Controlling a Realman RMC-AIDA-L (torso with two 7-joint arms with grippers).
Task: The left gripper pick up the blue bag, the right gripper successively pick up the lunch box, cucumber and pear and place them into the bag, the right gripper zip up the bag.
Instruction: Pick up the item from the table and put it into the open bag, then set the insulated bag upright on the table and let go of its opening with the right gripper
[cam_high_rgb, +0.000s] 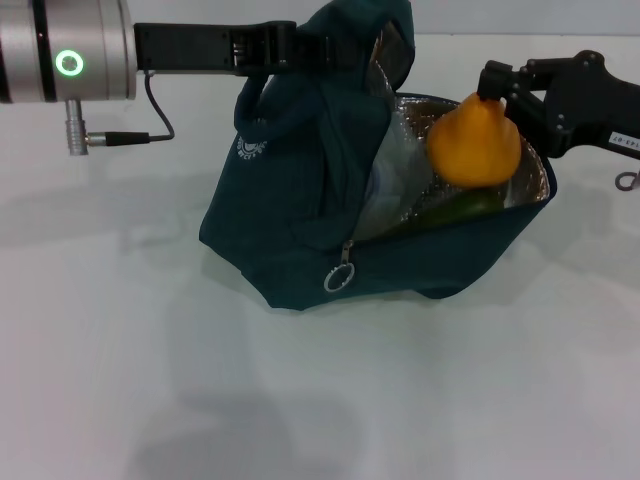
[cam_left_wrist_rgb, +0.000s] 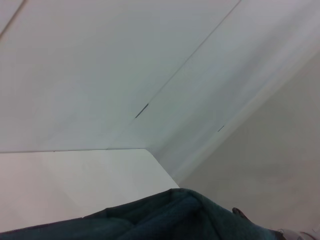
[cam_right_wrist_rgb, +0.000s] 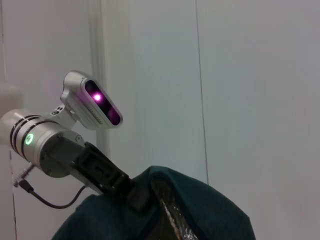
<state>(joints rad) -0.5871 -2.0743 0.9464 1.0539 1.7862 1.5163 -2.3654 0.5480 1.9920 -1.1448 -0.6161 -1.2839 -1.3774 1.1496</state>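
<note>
The blue bag (cam_high_rgb: 300, 200) stands on the white table with its mouth open and the silver lining showing. My left gripper (cam_high_rgb: 305, 50) is shut on the bag's top edge and holds it up; in the right wrist view the left gripper (cam_right_wrist_rgb: 132, 192) pinches the bag (cam_right_wrist_rgb: 200, 220). From the right, my right gripper (cam_high_rgb: 492, 88) is shut on the top of the pear (cam_high_rgb: 475, 145), which hangs in the bag's mouth. The cucumber (cam_high_rgb: 468, 207) lies inside under the pear. A pale clear shape (cam_high_rgb: 392, 175) beside it looks like the lunch box. Bag fabric (cam_left_wrist_rgb: 165, 220) fills the left wrist view's edge.
The zipper's ring pull (cam_high_rgb: 340, 276) hangs on the bag's front. A small metal ring (cam_high_rgb: 628, 180) lies on the table at the far right. A cable (cam_high_rgb: 150, 125) loops under the left wrist. The robot's left wrist camera (cam_right_wrist_rgb: 92, 100) shows on the left arm.
</note>
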